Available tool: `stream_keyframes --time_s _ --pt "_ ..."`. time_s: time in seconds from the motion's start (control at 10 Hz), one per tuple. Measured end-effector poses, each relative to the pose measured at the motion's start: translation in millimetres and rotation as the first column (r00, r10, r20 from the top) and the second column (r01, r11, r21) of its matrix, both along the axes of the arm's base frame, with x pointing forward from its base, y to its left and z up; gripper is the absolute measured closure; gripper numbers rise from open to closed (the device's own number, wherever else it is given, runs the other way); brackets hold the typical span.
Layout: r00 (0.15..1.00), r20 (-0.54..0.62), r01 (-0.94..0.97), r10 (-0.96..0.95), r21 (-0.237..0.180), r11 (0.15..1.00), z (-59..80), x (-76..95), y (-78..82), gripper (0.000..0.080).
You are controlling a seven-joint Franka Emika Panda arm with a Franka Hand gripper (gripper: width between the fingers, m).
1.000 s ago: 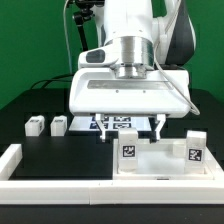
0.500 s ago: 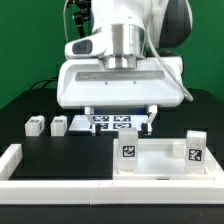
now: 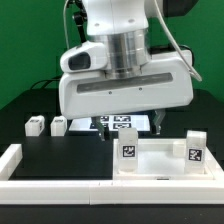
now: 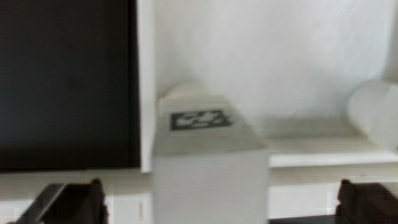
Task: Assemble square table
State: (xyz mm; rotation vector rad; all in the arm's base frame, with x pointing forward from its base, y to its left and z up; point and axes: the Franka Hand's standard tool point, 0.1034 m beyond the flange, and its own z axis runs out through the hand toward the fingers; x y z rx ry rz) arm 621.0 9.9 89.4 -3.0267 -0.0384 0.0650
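Note:
The white square table slab [image 3: 160, 160] lies at the exterior view's lower right, with two tagged white legs standing upright on it, one at its left corner [image 3: 127, 153] and one at its right corner [image 3: 194, 151]. Two loose tagged legs [image 3: 33, 126] [image 3: 58, 125] lie on the black table at the left. My gripper [image 3: 130, 128] hangs open above and behind the slab. In the wrist view, a standing leg [image 4: 199, 122] fills the middle and my gripper [image 4: 217, 205] is open, with one dark finger [image 4: 71, 202] on each side of the leg, neither touching it. The slab [image 4: 302, 70] is beneath.
The marker board [image 3: 121, 122] lies behind the gripper. A low white border wall [image 3: 60, 187] runs along the front and up the left side [image 3: 10, 158]. The second standing leg shows at the wrist view's edge [image 4: 377, 105].
The hand has shifted and tilted slightly, its body looming larger in the exterior view. The fingers stay open. The slab and legs have not moved.

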Motion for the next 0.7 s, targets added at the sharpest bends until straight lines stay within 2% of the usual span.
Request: stream_keyframes --time_s 0.1,0.4,0.6,0.7 --pt "0.999 0.048 -0.003 0.003 -0.009 1.000 -6.2 7.3 4.0 0.0150" --pt "0.997 0.072 0.000 0.002 -0.025 1.000 -24.9 -7.0 1.9 0.0150" --pt "0.997 0.073 -0.007 0.009 -0.026 1.000 -25.1 -7.9 5.5 0.0150" --pt "0.997 0.073 -0.004 0.006 -0.026 1.000 -25.6 -8.1 5.4 0.0247"
